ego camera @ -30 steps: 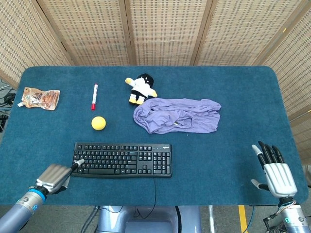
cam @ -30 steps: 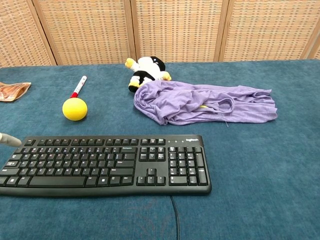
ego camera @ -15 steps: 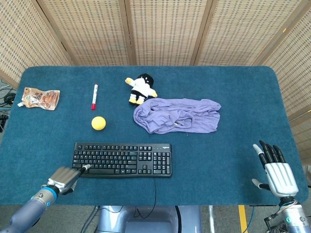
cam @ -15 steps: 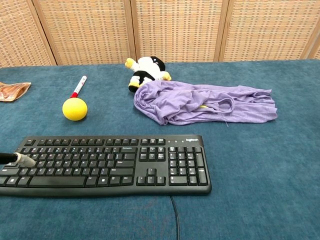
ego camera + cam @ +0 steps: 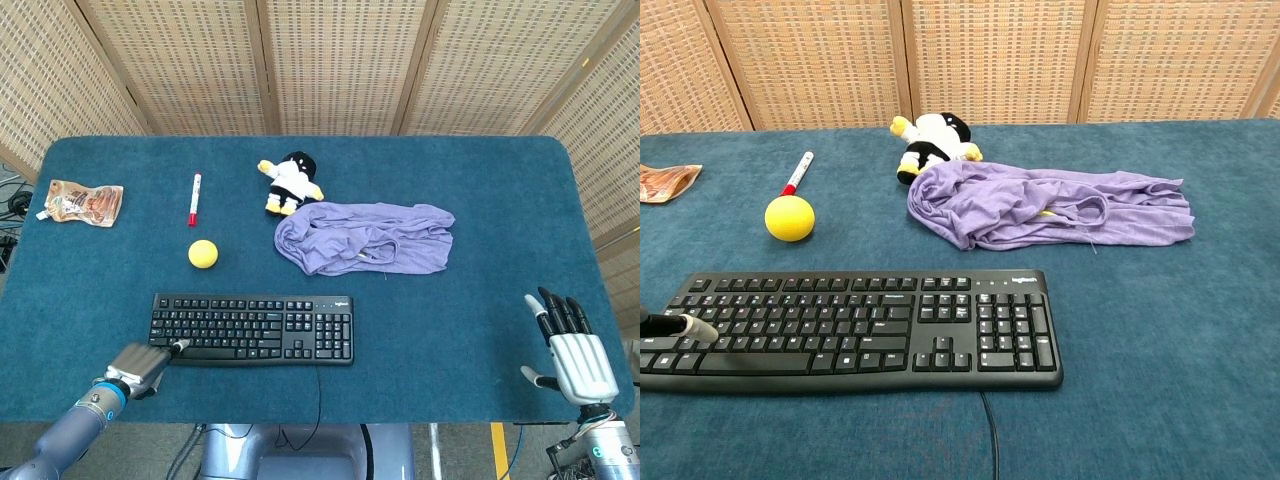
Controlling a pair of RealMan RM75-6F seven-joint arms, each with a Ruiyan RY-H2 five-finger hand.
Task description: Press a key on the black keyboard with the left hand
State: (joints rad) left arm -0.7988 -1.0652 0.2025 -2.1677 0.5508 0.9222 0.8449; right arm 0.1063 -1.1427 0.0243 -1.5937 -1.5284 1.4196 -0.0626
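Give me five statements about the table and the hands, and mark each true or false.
1. The left hand has a fingertip on the keyboard near its left end. True.
2. The right hand holds the ball. False: it holds nothing, its fingers apart near the right edge of the table; the ball lies beyond the keyboard.
3. The marker lies on the purple cloth. False: it lies on the table, left of the plush toy.
4. The plush toy lies by the cloth's far left corner. True.
5. The pouch lies near the table's left edge. True.
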